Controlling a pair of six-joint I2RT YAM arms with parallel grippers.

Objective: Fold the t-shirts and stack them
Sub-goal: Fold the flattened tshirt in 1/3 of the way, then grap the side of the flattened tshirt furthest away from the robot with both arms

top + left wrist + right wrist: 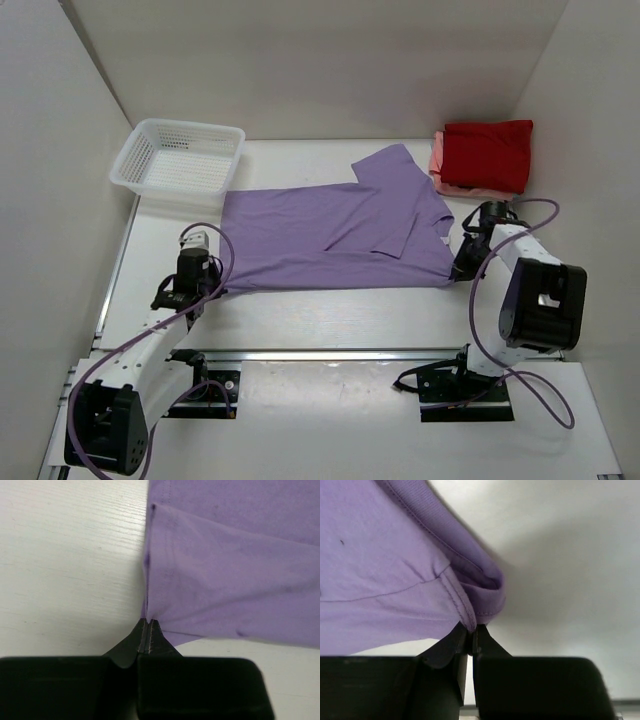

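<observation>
**Two-Corner Pinch on the Lavender T-Shirt: Slip Risks and Lay**

The left fingers (152, 627) are closed tight on the near-left hem corner of the lavender t-shirt (225, 570). The right fingers (479, 632) are closed tight on a stitched edge at its near-right corner. We judge both grips shallow, since only a sliver of cloth sits between the tips. A quick lift or uneven pull could strip either corner free. If only one corner is carried over, we expect a skewed fold.

The shirt lies flat mid-tabletop (330, 320), long axis running left to right. The hem faces left and the shoulder end right, with one sleeve pointing to the far side.

The red t-shirt (488, 152) rests folded on the salmon pink t-shirt (437, 160) at the far right. A wide swing of the right arm could disturb that stack. The basket (178, 155) stands near the far hem corner and could snag dragged cloth.
</observation>
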